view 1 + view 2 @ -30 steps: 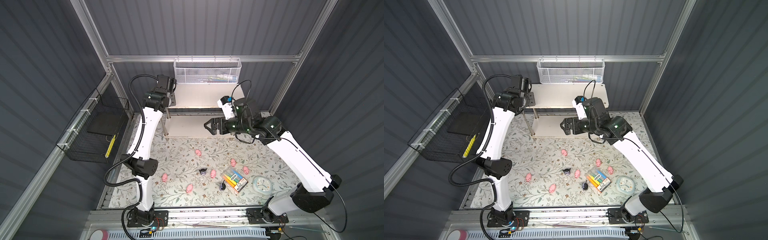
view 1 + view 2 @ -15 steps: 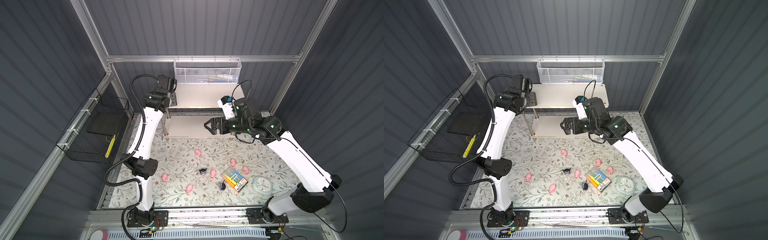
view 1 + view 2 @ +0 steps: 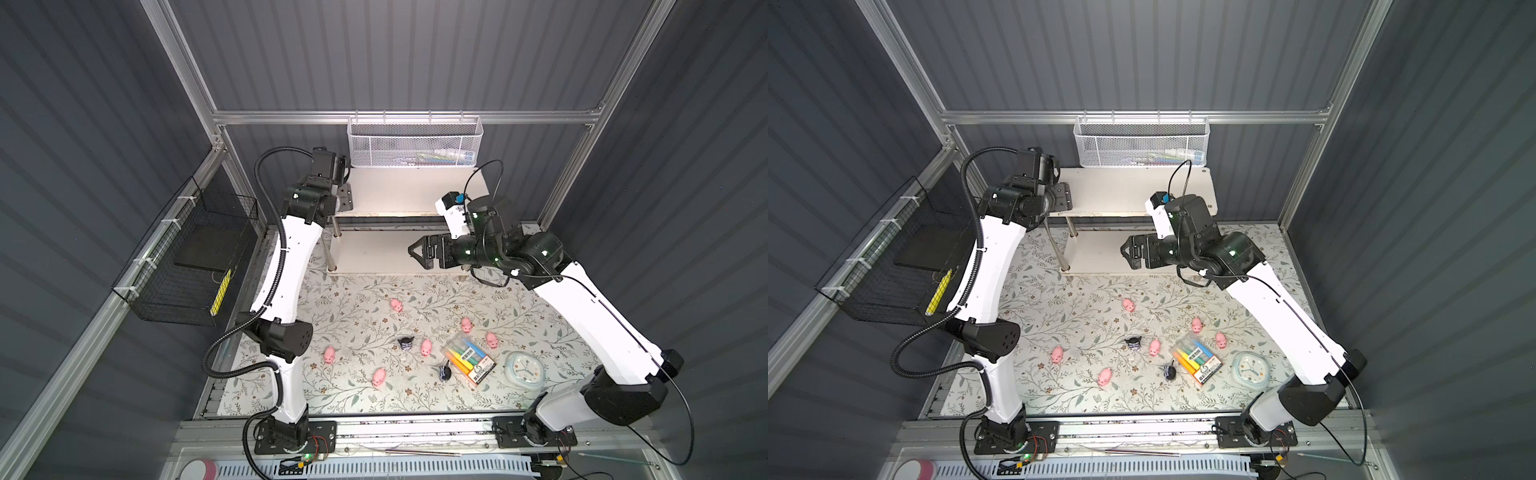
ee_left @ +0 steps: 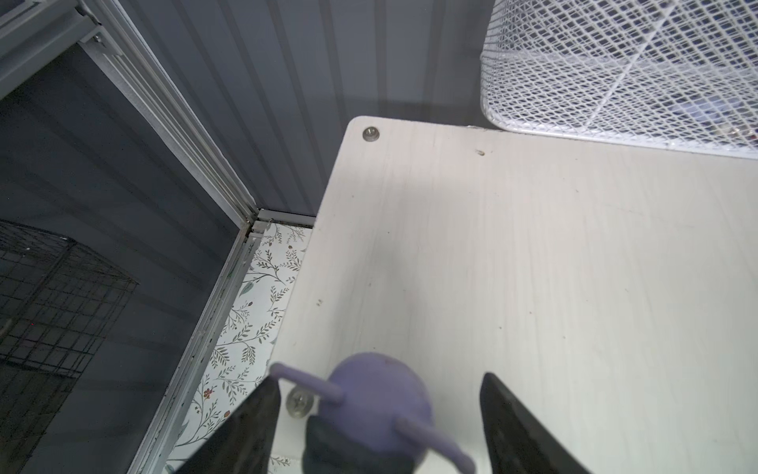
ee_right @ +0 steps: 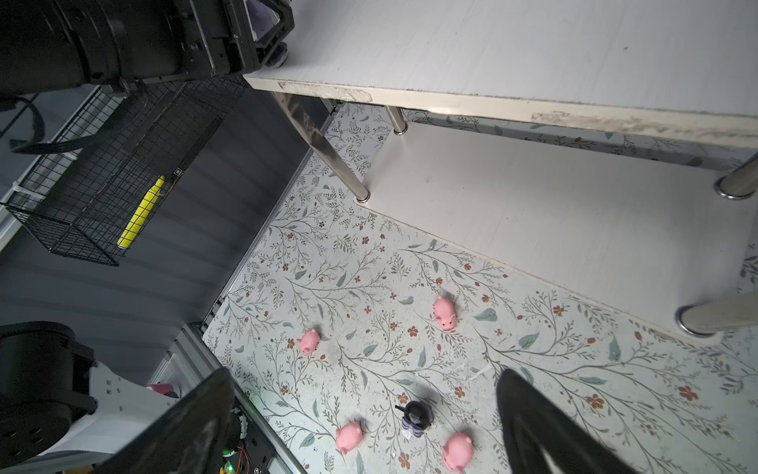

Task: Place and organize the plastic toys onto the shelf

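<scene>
- The left gripper (image 4: 380, 376) has spread its jaws over the last second. They now stand wider than the figurine (image 4: 381, 406) between them.
- One finger is clear of the figurine. A purple limb reaches the other finger, touching or not I cannot tell.
- This reads as a release, so one toy is delivered. The figurine sits on the shelf (image 3: 415, 195), at the near left corner of the top board (image 4: 533, 287), just beside a screw (image 4: 298, 403).
- The right gripper (image 3: 417, 254) has not moved. It hangs wide and empty in front of the shelf, over the mat.
- Six pigs (image 3: 396, 304) and two other figurines (image 3: 406, 343) lie on the mat (image 3: 353, 299), nearer than the shelf and well apart from both grippers.
- The left arm should probably lift straight off, or it may tip the figurine.
</scene>
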### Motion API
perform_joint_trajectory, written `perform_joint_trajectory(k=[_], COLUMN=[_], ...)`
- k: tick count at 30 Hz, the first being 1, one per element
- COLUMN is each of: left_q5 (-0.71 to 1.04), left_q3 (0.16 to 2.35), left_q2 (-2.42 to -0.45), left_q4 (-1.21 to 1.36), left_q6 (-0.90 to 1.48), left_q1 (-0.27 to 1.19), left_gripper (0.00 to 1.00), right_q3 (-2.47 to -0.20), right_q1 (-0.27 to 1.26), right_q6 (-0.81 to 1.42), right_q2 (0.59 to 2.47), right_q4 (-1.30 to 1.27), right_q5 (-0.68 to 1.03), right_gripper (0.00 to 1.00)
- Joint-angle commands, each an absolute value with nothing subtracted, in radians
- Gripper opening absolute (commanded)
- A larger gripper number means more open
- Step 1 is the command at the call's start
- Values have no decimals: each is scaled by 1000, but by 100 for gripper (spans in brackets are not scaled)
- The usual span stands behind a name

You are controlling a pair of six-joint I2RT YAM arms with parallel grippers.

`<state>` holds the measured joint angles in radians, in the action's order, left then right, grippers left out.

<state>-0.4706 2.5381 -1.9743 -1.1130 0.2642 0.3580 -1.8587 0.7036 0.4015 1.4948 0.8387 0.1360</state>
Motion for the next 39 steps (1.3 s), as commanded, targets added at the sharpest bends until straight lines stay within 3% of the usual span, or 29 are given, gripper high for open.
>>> perform_joint_trajectory(k=[1,20,25,33,39], left_q5=[-486,-448,-394,-246,-144], left_q3=[2530,2326,2102,1538,1176], left_q2=[-1923,-1632,-1453,-1066,-897], left_q4=[-1106,-1131,-1098,-941,-850], left_q6=[242,303,353,450,521], left_q1=[350,350,351,353,370], left_gripper=[77,78,78,78,79], right_q3=[-1862,-1728,-1647,-1383,-1262], right_q1=[701,707,730,827,917], right_q6=[401,401,430,532,598], right_q2=[1469,1294,1217,1030,986], right_q4=[846,878,888,855,863], right_q5=[140,29,-4,-92,-169], right_gripper=[99,99,99,99,99])
